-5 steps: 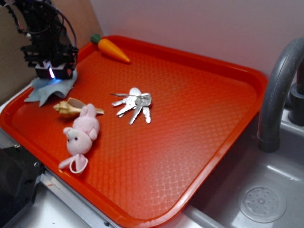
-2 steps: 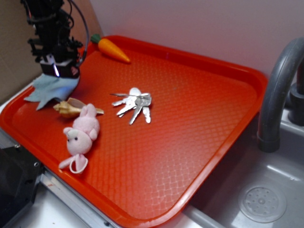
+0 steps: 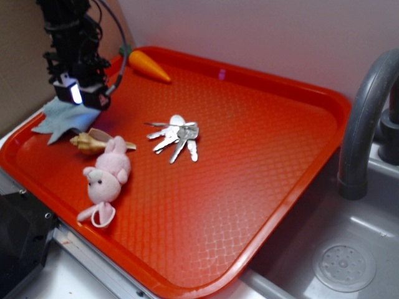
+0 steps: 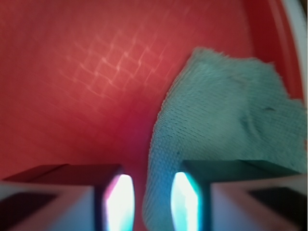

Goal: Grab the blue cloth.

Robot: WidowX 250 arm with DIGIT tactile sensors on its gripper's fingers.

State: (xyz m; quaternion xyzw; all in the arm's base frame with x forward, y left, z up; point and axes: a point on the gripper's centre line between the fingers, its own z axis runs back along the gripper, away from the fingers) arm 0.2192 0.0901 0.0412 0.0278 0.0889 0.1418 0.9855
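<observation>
Fingers [image 4: 149,202] hold nothing between their lit pads above the blue cloth, the wrist view shows, with cloth and red tray showing through the narrow gap. Compared with a second ago, the gripper has dropped slightly and drifted toward the tray's [image 3: 299,87] middle, and the cloth still lies on the tray's left corner. That suggests the grasp is still to come and the lowering is under way. Just beside the cloth lie a shell [image 3: 90,142] and a pink plush bunny [image 3: 106,177]; keys [image 3: 176,138] sit mid-tray, a toy carrot [image 3: 146,63] at the far-left corner. Motion blur softens the wrist view, and the arm hides part of the cloth from outside.
</observation>
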